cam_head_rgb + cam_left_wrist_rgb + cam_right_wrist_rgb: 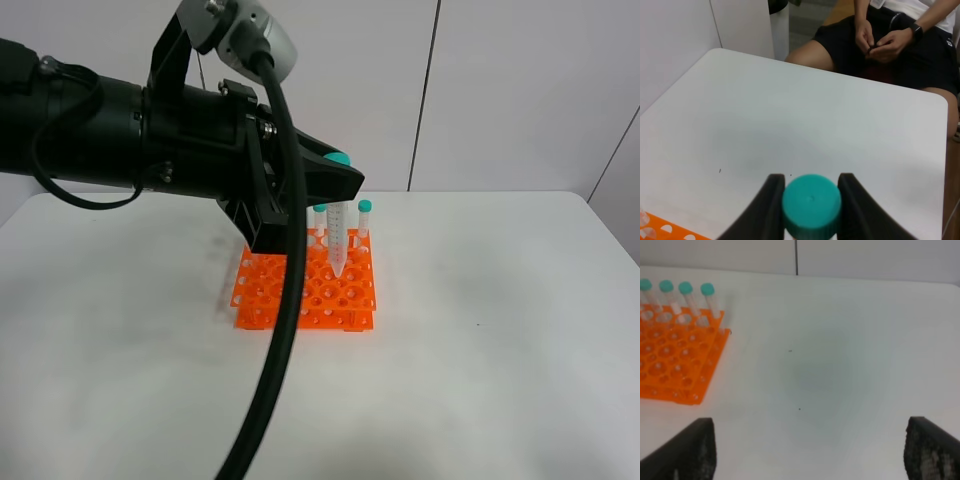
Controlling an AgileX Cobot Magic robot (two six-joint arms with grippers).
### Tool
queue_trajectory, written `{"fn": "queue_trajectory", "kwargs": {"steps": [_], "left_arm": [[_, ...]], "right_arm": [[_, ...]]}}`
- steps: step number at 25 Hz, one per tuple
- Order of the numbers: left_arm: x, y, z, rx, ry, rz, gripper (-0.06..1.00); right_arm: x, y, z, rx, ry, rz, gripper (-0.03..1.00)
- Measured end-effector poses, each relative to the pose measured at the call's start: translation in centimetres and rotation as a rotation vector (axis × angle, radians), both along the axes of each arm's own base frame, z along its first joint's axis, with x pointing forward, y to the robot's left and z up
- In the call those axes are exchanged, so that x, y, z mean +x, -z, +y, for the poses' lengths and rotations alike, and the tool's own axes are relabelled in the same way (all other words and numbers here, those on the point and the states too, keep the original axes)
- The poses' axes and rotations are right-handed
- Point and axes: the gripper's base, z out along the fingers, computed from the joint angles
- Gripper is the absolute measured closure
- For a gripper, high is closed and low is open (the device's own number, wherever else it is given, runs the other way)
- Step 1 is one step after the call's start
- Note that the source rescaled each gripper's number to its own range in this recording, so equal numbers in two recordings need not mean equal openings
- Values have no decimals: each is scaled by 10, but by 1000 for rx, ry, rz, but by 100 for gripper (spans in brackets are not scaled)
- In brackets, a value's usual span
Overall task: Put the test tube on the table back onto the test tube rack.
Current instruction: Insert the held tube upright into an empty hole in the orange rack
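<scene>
**Test tube (pixel 337 240) held upright over the test tube rack (pixel 300 295)**

A white matte worktop (pixel 500 330) stands before white wall panels (pixel 500 90); a seated person (pixel 890 45) shows beyond its edge. The left gripper (pixel 345 180) is clamped on the tube's teal cap (pixel 811 202), its pointed tip just over the orange rack's holes. Four more teal-capped tubes (pixel 675 297) stand in one edge row. The right gripper (pixel 810 455) gapes wide, holding nothing.
</scene>
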Motion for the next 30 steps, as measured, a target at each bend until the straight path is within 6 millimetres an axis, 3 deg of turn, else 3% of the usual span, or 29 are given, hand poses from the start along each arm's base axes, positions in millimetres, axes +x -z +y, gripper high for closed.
{"fn": "queue_trajectory", "kwargs": {"steps": [6, 13, 19, 30], "left_arm": [[0, 0, 0, 1, 0, -1, 94], [0, 0, 0, 1, 0, -1, 94], [0, 0, 0, 5, 1, -4, 94], [0, 1, 0, 16, 3, -12, 94]], "right_arm": [[-36, 4, -2, -10, 54, -101, 16], [-57, 41, -3, 3, 91, -106, 16], [-49, 67, -4, 38, 105, -39, 16], [-47, 69, -6, 39, 140, -40, 16]]}}
